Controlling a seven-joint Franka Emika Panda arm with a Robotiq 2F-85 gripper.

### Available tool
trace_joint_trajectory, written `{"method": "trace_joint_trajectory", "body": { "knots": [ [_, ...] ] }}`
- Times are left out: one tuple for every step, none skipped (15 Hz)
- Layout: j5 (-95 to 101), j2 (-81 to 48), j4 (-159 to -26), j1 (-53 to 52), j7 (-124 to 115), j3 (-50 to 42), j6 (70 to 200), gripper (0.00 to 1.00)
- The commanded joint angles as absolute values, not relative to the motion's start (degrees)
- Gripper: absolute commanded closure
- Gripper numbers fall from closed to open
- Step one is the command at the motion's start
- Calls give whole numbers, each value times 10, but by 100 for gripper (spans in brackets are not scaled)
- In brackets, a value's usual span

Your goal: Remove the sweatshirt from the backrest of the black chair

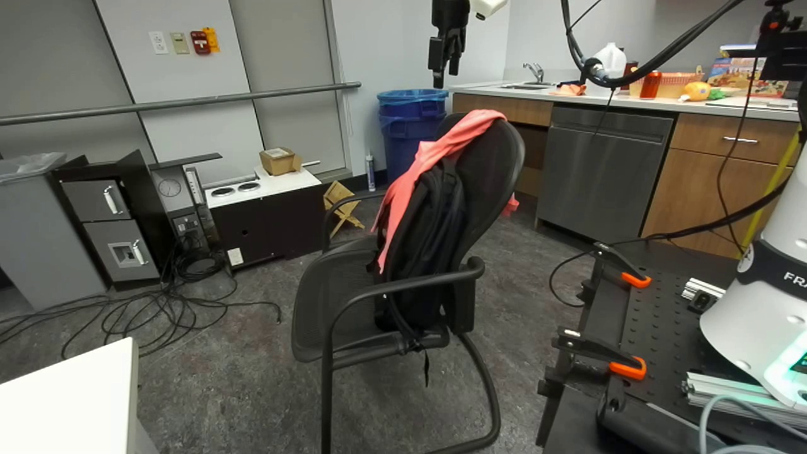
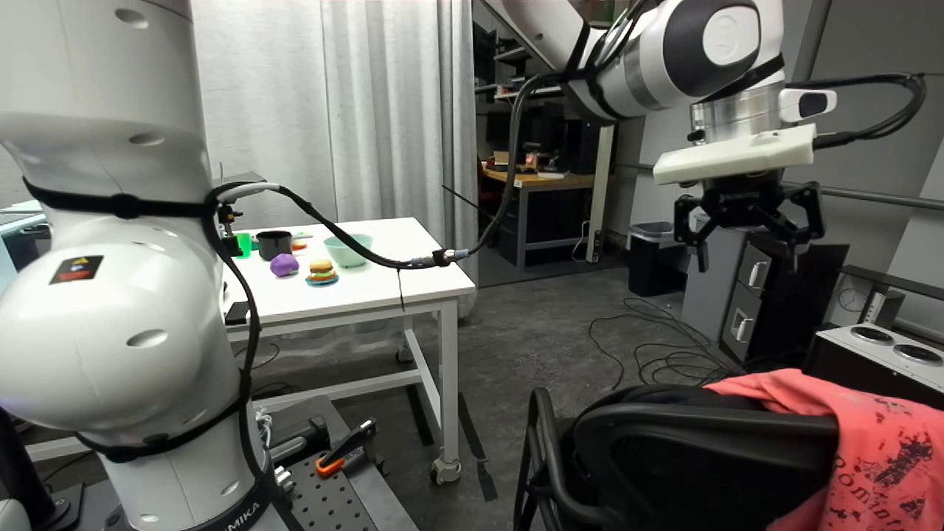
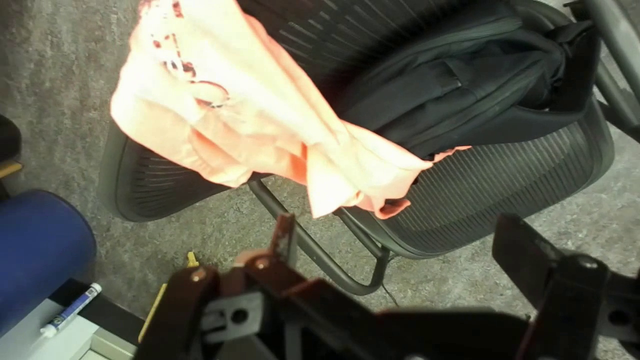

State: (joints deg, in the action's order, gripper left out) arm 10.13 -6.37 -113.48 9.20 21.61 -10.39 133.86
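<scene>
Fingers (image 3: 522,257) apart and empty, presumably for pinching, we hang above the chair (image 1: 337,299). The sweatshirt (image 3: 280,130) straddles its backrest (image 1: 498,164), likely held by weight alone.

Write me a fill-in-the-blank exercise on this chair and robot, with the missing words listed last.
The coral-red sweatshirt is draped over the ____ of the chair.
The backpack on the chair is coloured ____.
Holding nothing, the tool is not shut but ____.
The bin in the wrist view is coloured ____.

Missing words: backrest; black; open; blue.
</scene>
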Motion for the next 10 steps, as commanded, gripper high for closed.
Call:
{"method": "trace_joint_trajectory", "body": {
  "knots": [
    [134,-102,-1100,113,226,-113,1355,0],
    [143,-108,-1098,118,225,-116,1357,0],
    [152,-114,-1098,122,222,-119,1361,0],
    [162,-118,-1100,126,220,-122,1364,0],
    [172,-122,-1104,129,221,-125,1368,0],
    [180,-129,-1101,134,223,-128,1367,0],
    [189,-132,-1104,136,222,-129,1368,0],
    [197,-136,-1106,137,223,-131,1367,0],
    [209,-140,-1111,138,223,-133,1372,0],
    [218,-144,-1112,139,224,-134,1371,0]
  ]
}}
